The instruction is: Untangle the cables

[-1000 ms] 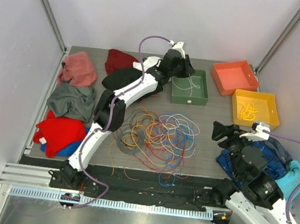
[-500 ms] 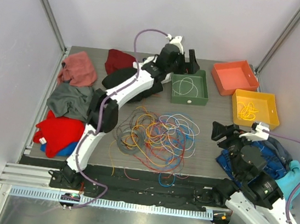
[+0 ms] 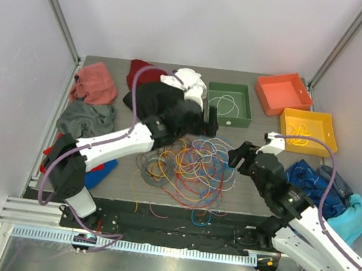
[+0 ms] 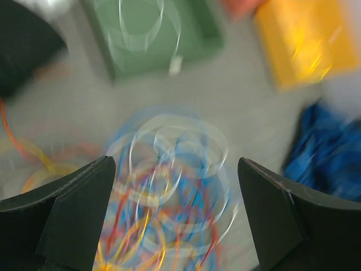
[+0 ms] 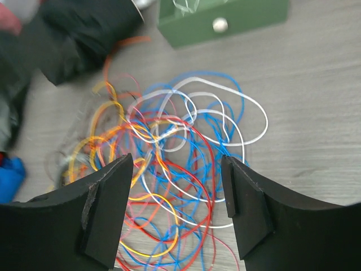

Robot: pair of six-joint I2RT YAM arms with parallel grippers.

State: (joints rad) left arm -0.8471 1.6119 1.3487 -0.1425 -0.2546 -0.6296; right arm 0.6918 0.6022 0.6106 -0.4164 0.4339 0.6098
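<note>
**Q:** Where do the cables sit?

**A:** You have the main tangle of cables (image 3: pixel 190 163) at the centre of the top view. It lies loose on the grey table (image 3: pixel 262 129), with yellow, orange, red, blue, white and grey loops crossing one another. One white cable (image 3: pixel 224 105) lies coiled inside the green tray (image 3: pixel 239 122), just above the tangle. Some yellow strands (image 3: pixel 296 132) lie in the yellow tray (image 3: pixel 321 127) at right. The orange tray (image 3: pixel 281 94) is at upper right.

**Q:** State of the end effectors?

**A:** Your left gripper (image 3: pixel 209 121) is at the tangle's upper edge, just below the green tray. Its wrist view is motion-blurred, but both fingers (image 4: pixel 73 209) stand wide apart with nothing between them and the coloured loops lie beneath. Your right gripper (image 3: pixel 237 157) is at the tangle's right edge. Its wrist view is sharp: the fingers (image 5: pixel 107 209) are spread wide and hold nothing, and blue, white and red loops lie in the gap below. I cannot tell whether either gripper touches a strand.

**Q:** Surroundings?

**A:** Crumpled garments (image 3: pixel 84 119) line the left side of the table. A blue cloth (image 3: pixel 308 182) lies at lower right, beside the right arm.
</note>
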